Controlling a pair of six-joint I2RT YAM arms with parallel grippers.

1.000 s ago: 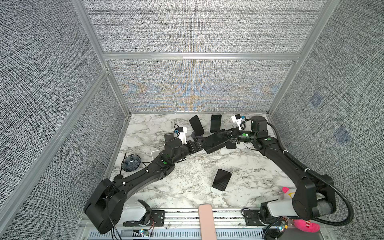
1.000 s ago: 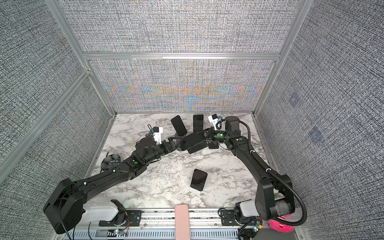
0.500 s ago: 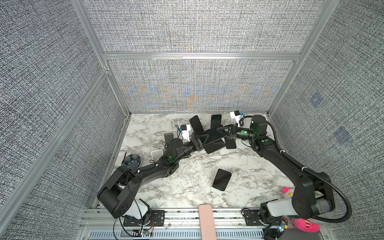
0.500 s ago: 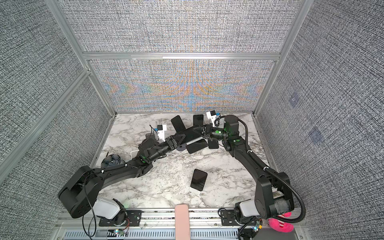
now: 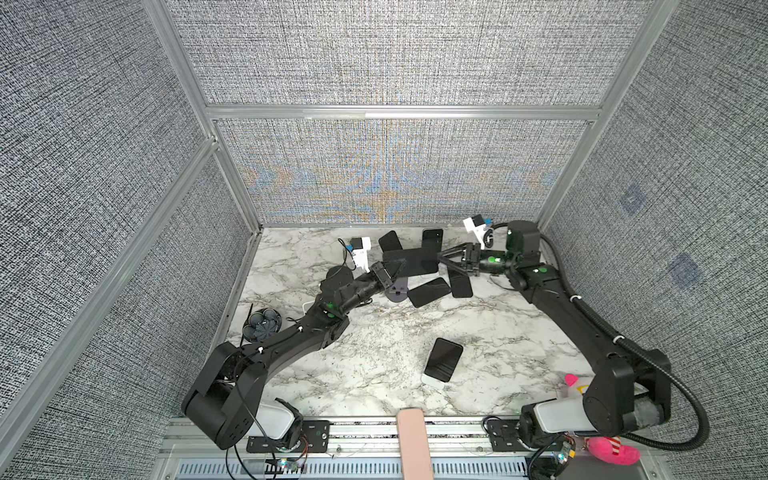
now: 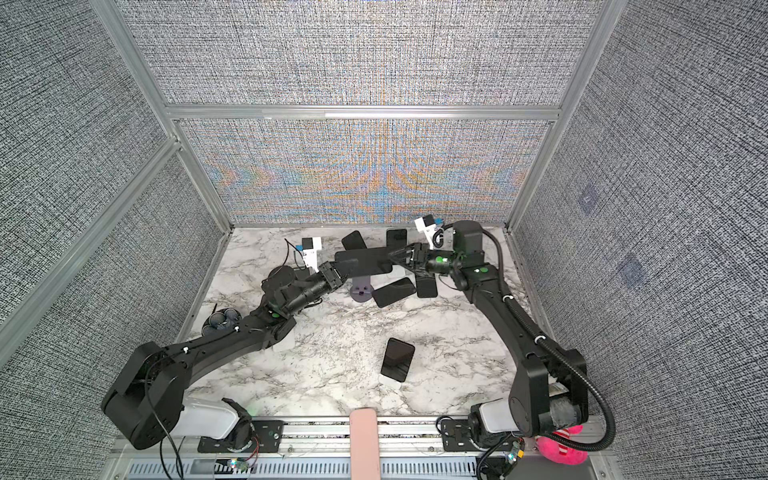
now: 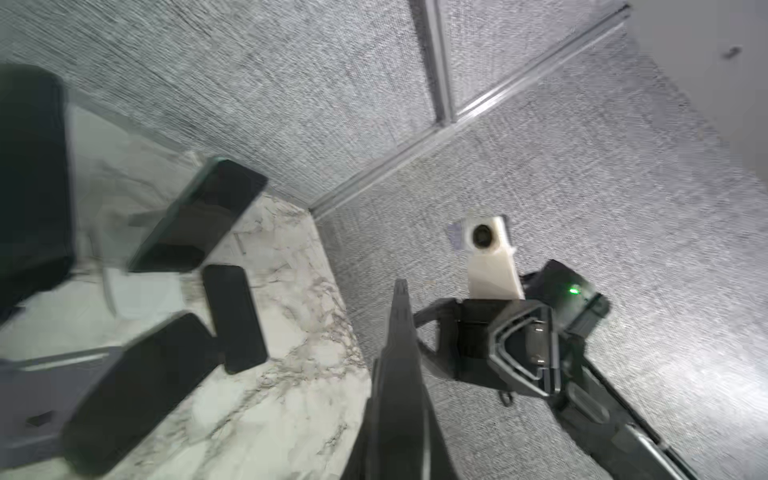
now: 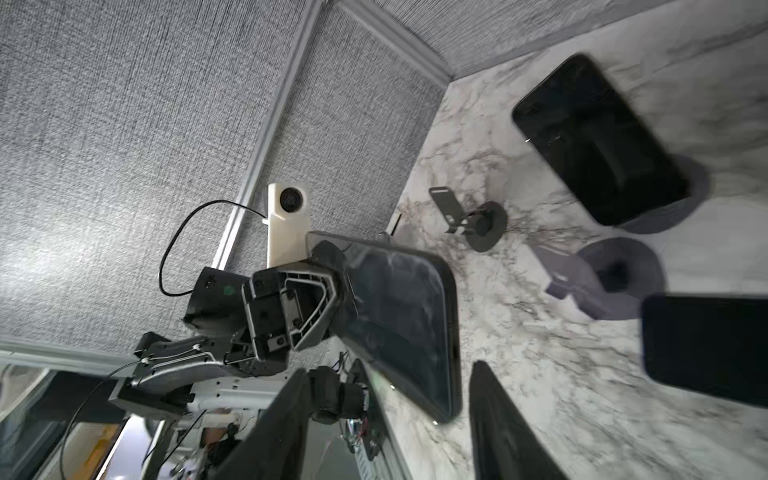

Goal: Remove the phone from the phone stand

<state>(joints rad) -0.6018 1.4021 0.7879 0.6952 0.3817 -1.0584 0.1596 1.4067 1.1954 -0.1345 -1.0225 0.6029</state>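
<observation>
L claw [image 5: 396, 267] tight on phone [image 5: 417, 262] end, R claw [image 5: 444, 257] apart round opp. end

Left gripper [image 8: 340, 291] clamps one end of a glossy black slab phone [image 8: 403, 324], held clear of the white marble tabletop [image 8: 540, 374]. Right gripper [image 8: 390, 370] has its jaws spread either side of the other end. A grey round-based plastic stand [image 8: 611, 278] sits bare nearby.
</observation>
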